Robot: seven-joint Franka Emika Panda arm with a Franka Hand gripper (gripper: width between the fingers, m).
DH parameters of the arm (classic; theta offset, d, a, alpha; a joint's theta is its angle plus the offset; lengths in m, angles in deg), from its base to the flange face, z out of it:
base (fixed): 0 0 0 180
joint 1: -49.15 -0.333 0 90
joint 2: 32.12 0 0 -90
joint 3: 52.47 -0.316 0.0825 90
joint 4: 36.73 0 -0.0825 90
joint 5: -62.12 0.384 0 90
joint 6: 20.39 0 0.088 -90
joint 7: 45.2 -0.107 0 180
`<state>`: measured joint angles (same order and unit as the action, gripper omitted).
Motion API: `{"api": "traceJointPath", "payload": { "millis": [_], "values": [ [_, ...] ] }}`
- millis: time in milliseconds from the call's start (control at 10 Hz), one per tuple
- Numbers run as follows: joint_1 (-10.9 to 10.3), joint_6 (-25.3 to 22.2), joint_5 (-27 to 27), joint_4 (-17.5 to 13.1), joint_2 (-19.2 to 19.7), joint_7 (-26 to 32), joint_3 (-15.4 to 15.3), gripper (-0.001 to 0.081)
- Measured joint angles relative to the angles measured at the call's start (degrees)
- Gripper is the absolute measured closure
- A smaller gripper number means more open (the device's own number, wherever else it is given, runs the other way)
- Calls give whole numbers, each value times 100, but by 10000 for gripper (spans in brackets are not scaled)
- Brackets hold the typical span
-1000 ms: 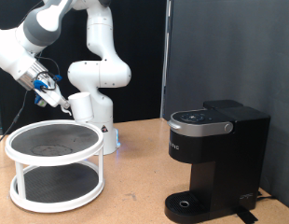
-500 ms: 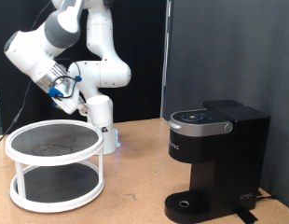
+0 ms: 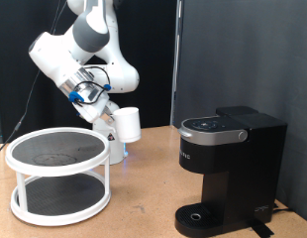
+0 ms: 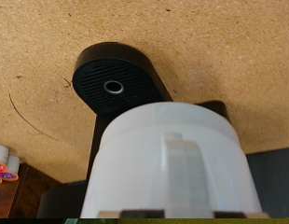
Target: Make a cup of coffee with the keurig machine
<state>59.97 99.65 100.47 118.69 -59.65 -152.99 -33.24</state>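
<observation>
My gripper (image 3: 116, 117) is shut on the white cup (image 3: 128, 123) and holds it in the air, between the white stand and the keurig machine (image 3: 229, 171) at the exterior view's right. The machine is black, its lid is down and its round drip tray (image 3: 199, 215) is bare. In the wrist view the cup (image 4: 171, 163) fills the foreground, and the machine's drip tray (image 4: 115, 81) lies beyond it on the wooden table.
A white round two-tier stand (image 3: 58, 175) stands at the exterior view's left on the wooden table (image 3: 144, 203). The robot's white base (image 3: 104, 129) is behind the stand. A black curtain hangs at the back.
The arm has swung from above the stand towards the exterior view's right, carrying the cup closer to the machine.
</observation>
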Motion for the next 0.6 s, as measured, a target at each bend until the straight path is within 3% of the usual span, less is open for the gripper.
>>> {"api": "traceJointPath", "payload": {
  "millis": [400, 600],
  "values": [
    [-217, 465, 245, -260, 579, -125, -240, 805],
    [-309, 477, 420, -486, 912, -62, -251, 805]
  ]
}}
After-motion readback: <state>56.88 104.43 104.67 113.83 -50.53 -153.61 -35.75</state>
